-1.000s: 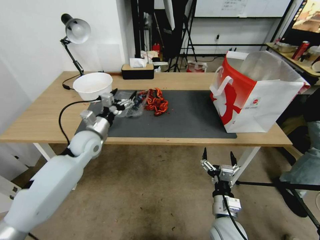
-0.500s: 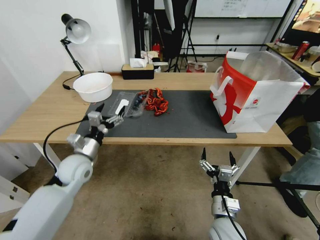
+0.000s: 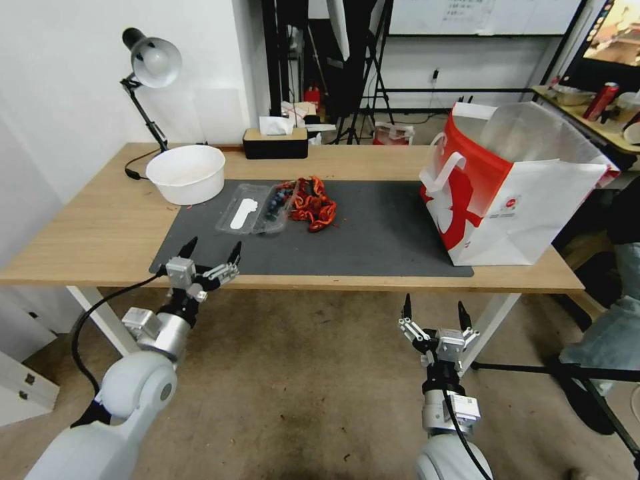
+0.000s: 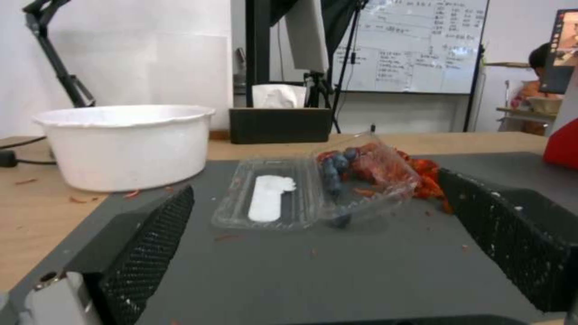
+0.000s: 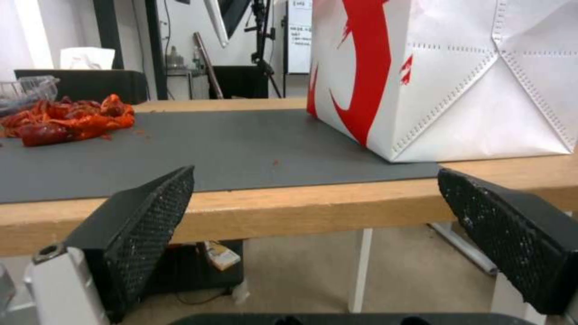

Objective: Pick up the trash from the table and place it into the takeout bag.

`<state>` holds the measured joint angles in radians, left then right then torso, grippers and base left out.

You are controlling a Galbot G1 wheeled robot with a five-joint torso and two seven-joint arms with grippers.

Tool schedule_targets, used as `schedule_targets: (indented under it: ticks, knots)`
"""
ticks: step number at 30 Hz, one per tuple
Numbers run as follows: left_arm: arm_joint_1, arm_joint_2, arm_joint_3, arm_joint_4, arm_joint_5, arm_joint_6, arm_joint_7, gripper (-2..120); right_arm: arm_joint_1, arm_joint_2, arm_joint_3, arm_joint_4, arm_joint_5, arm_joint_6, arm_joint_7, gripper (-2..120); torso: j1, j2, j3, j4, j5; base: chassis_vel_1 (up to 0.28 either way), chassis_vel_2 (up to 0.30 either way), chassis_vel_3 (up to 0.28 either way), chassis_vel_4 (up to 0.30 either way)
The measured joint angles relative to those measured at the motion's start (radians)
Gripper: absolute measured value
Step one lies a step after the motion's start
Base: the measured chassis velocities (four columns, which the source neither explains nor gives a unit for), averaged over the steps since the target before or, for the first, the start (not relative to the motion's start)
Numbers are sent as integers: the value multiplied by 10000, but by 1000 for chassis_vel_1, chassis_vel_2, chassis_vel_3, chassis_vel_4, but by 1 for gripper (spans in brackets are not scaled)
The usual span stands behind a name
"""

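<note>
The trash lies on the table's dark mat (image 3: 373, 233): a white bowl (image 3: 185, 173) (image 4: 126, 144) at the mat's far left corner, an open clear clamshell (image 3: 257, 208) (image 4: 313, 189) holding blueberries, and a heap of red shells (image 3: 312, 203) (image 5: 66, 119) touching it. The takeout bag (image 3: 507, 180) (image 5: 458, 76), white with red sides, stands open on the right end of the table. My left gripper (image 3: 210, 257) (image 4: 325, 253) hovers open and empty over the mat's near left corner, facing the clamshell. My right gripper (image 3: 432, 313) (image 5: 325, 239) waits open just in front of the table's front edge.
A silver desk lamp (image 3: 152, 63) and a black-and-wood tissue box (image 3: 275, 141) (image 4: 280, 124) stand along the back of the light-wood table (image 3: 80, 233). Stands and tripods crowd the floor behind. A black tripod leg (image 3: 553, 370) runs along the floor at the right.
My left arm has drawn back from the clamshell and bowl toward the table's front edge and sunk lower, still open and empty. The trash, the bag and the right arm have stayed put.
</note>
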<state>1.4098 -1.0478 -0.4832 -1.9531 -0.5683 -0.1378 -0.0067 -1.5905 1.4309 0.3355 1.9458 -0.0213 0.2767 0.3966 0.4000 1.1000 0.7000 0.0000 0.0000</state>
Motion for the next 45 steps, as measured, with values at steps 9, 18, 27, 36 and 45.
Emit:
schedule_targets:
  ticks: [9,18,27,36,45]
  knots:
    - [629,-376,-297,40,230,-332,122,100,27,5,-12,0,18,19,-42,100,0,0,0,0,-1,0,0,0,0]
    - [978,-625,-363,214,463,-561,138,100,59,7,-11,0,32,45,-70,100,0,0,0,0,0,0,0,0,0]
    - [1238,-788,-387,218,645,-687,136,100,84,13,-35,0,55,109,-224,100,0,0,-1,0,0,0,0,0,0]
    - [1288,-810,-456,259,695,-820,138,100,160,-43,-51,-32,68,192,-432,100,0,0,-1,0,0,0,0,0,0]
    - [1281,-802,-471,278,723,-844,141,100,168,-53,-50,-50,83,221,-478,100,0,-2,-1,0,0,0,0,0,0]
